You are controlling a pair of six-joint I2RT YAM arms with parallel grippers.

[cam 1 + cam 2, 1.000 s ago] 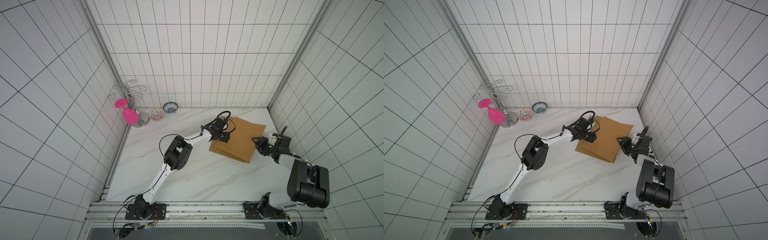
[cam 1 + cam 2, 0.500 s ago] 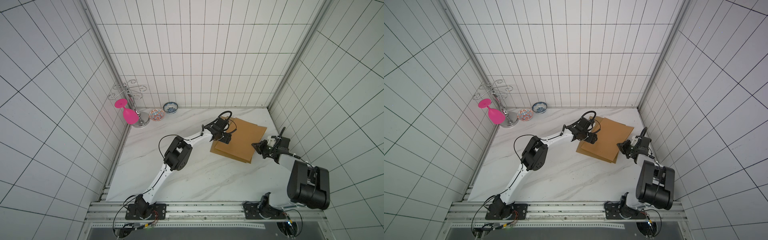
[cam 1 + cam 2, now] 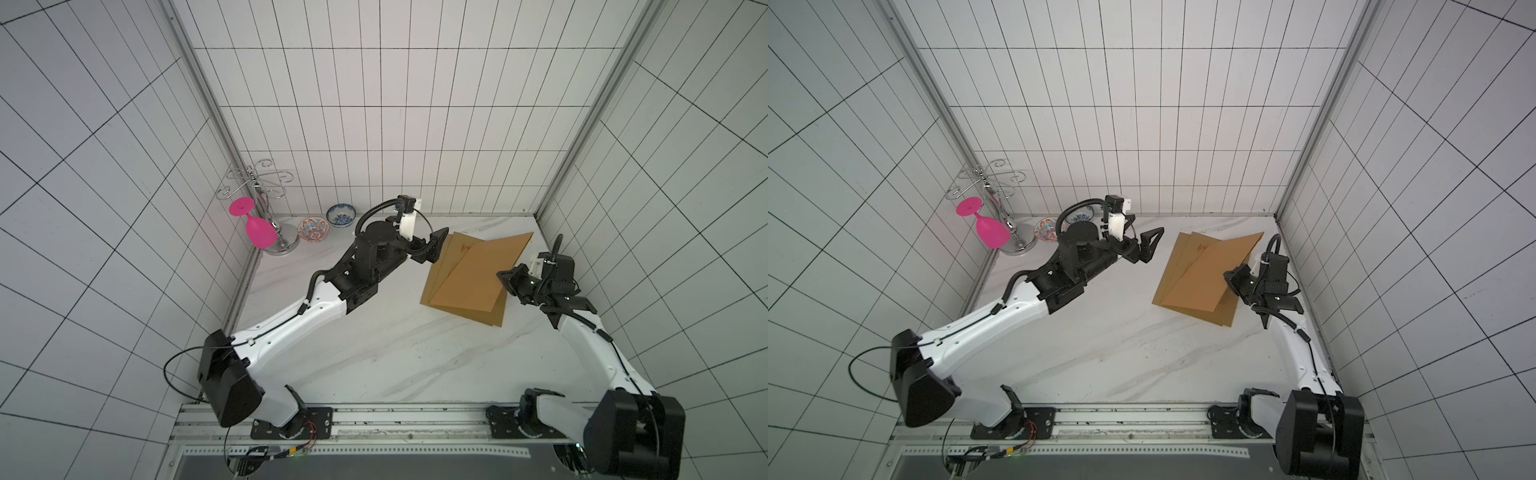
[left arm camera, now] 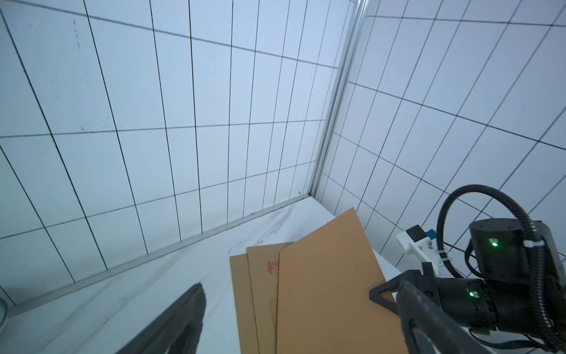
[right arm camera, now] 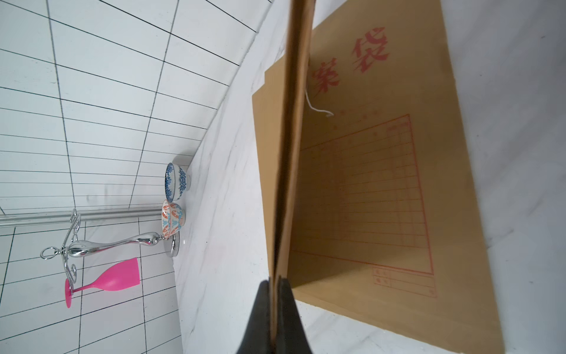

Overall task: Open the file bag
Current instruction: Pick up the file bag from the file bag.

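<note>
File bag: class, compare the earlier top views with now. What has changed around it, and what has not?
The left gripper opened and drew back off the file bag. The right gripper shut on the bag's edge and raised its upper layer. Pink glass, rack and two bowls stayed put.

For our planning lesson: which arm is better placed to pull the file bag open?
Likely right: the right gripper clamps the raised flap; the left gripper is open, off the bag.
</note>
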